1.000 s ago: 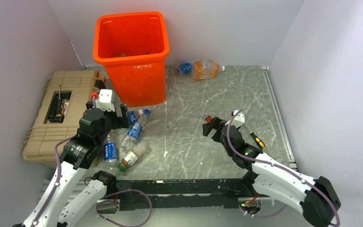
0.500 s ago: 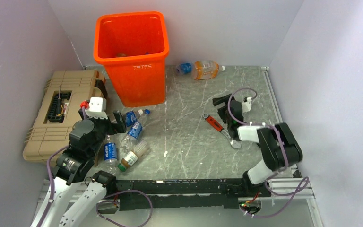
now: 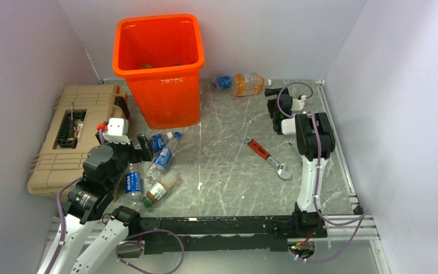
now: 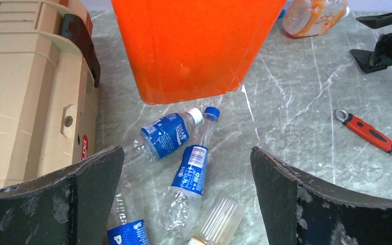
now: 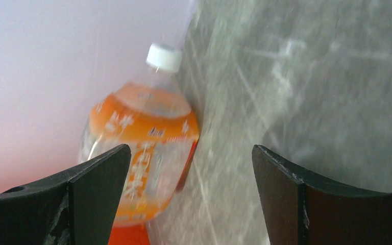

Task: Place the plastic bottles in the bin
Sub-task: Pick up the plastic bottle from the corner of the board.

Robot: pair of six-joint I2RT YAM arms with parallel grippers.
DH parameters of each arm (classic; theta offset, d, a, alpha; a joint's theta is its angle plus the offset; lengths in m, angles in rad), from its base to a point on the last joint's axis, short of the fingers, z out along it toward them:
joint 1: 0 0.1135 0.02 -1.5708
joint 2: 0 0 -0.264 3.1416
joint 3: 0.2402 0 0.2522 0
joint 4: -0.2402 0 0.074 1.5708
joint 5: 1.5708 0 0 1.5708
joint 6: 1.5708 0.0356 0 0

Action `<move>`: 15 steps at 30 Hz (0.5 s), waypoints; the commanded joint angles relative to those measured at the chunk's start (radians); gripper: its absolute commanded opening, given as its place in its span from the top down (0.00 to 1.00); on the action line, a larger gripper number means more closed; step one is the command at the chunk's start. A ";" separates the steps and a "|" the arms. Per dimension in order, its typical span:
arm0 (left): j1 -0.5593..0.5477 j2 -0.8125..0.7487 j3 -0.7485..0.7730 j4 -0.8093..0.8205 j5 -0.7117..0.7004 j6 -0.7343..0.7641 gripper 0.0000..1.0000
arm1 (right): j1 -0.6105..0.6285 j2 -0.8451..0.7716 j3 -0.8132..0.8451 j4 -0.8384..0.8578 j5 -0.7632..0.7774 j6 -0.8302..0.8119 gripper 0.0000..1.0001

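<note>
Okay, my right claw (image 5: 191,150) is spread wide with nothing between its fingers, out at the far right of the table (image 3: 228,171). The orange bottle (image 5: 143,153) lies on its side just ahead of it, against the back wall (image 3: 262,34), with its white cap toward the claw. From the wrist camera it sits off toward the left finger rather than centred in the gap, and it touches neither finger. A blue-topped bottle (image 3: 222,83) lies just beside it on the bin side.

My left claw (image 4: 187,153) is wide open too and holds nothing. It hangs over a cluster of bottles lying in front of the bin (image 3: 165,97). Two blue-labelled bottles (image 4: 166,135) lie side by side under the gap, caps pointing at the bin, and more lie nearer the arm's base.

The bin stands upright at the far left, just beside the tan toolbox (image 3: 63,137). A red-handled wrench (image 3: 268,157) lies flat between the two arms.
</note>
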 commanded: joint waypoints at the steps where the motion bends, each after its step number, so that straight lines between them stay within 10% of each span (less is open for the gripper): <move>1: -0.002 0.013 -0.013 0.037 -0.015 0.011 0.01 | -0.043 0.113 0.150 0.057 -0.025 0.024 0.07; 15: 0.007 0.056 -0.018 0.053 -0.038 0.032 0.01 | -0.086 0.351 0.424 0.036 -0.148 0.184 0.10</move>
